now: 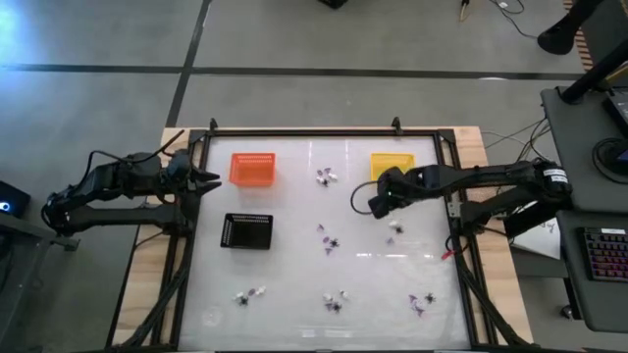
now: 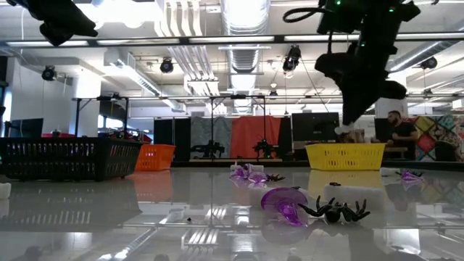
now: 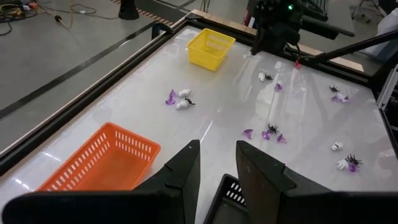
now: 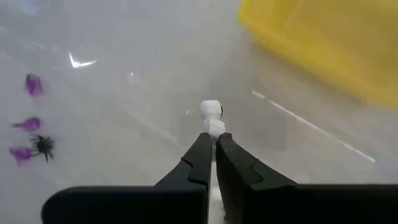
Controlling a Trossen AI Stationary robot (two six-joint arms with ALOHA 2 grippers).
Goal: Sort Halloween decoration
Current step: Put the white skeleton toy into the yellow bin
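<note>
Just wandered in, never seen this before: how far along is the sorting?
Barely begun. The orange basket looks empty, and nothing shows in the yellow basket. The right tool is shut on a whitish trinket near the yellow basket. Left tool waits open near the orange one. Clusters of trinkets remain scattered across the table.

Beside the black tray [image 1: 246, 231], an orange basket [image 1: 252, 169] and a yellow basket [image 1: 392, 165] flank purple, black and whitish trinkets [image 1: 327, 176].

Yellow basket [image 4: 323, 43] blurred, cut off by frame edge; whitish trinket [image 4: 212, 118] partly hidden, possibly skeleton-shaped.
</note>
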